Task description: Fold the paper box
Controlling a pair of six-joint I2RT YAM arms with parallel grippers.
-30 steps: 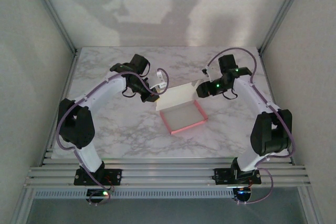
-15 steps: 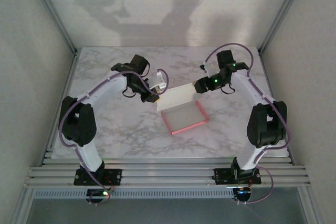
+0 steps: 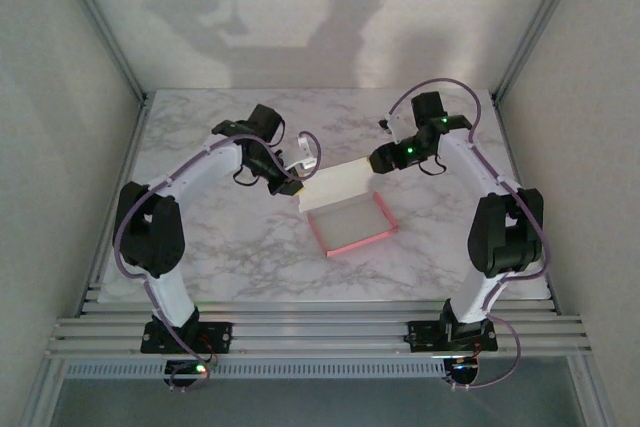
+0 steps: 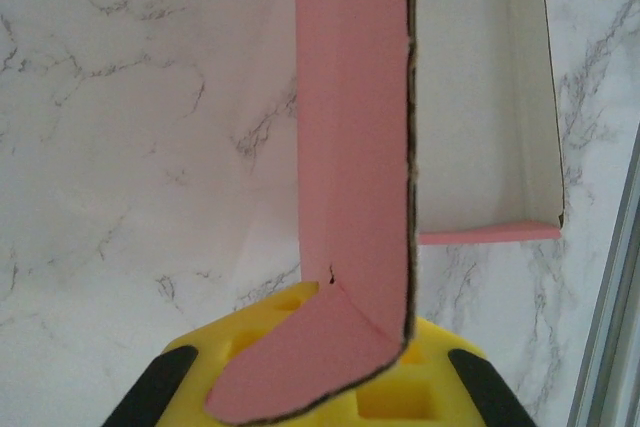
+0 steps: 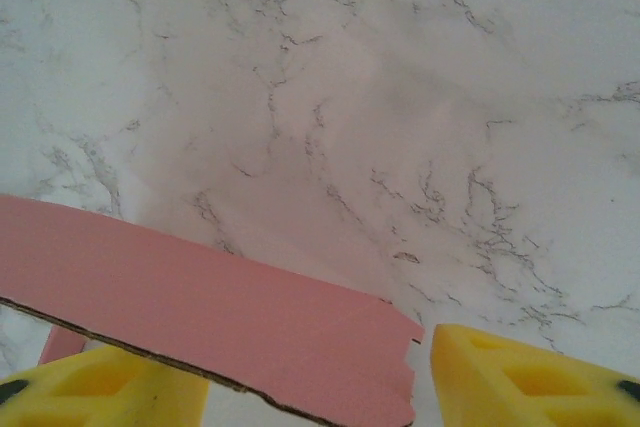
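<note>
The paper box point(image 3: 348, 215) lies mid-table, a shallow tray that is white inside with pink outer walls, its far panel raised. My left gripper point(image 3: 298, 175) sits at the box's far-left corner. In the left wrist view it point(image 4: 390, 352) is shut on the upright pink wall point(image 4: 350, 147), and a rounded tab flap point(image 4: 300, 367) bends over the yellow pads. My right gripper point(image 3: 380, 160) is at the far-right corner. In the right wrist view it point(image 5: 320, 387) is open, with the pink panel point(image 5: 200, 287) reaching between its yellow fingers point(image 5: 520, 377).
The marble table point(image 3: 220, 247) is bounded by white walls on the left, right and back. An aluminium rail frame point(image 3: 320, 332) runs along the near edge, where both arm bases are bolted. Cables loop off both wrists.
My right arm has swung back and left, bringing its gripper in to the box's far-right corner. The box has shifted slightly. The left arm has held still.
</note>
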